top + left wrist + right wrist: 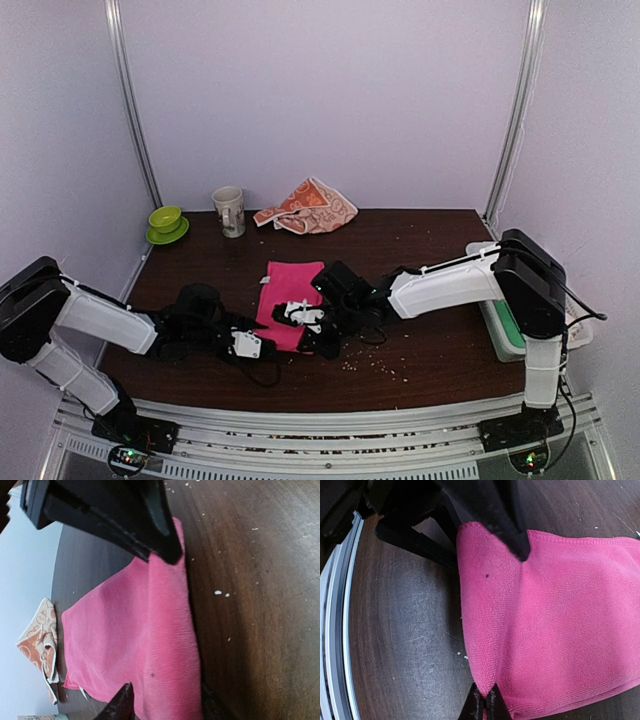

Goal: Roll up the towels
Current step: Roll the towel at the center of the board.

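Pink towel (290,285), crumbs (375,366) around (mug (229,211) behind)

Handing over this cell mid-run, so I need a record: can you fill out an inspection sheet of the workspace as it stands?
Surface: dark wooden table, pale crumbs scattered.
Job's things: pink towel spread at centre, near edge folded over; orange printed towel crumpled at the back edge.
Clutter: mug, green bowl on saucer, back left; tray at the right edge.
Tools: left tool open astride the pink towel's fold; right tool shut, pinching its edge.
Cables: black lead loops on the table by the left arm.
Surroundings: plain pale walls, metal rails.
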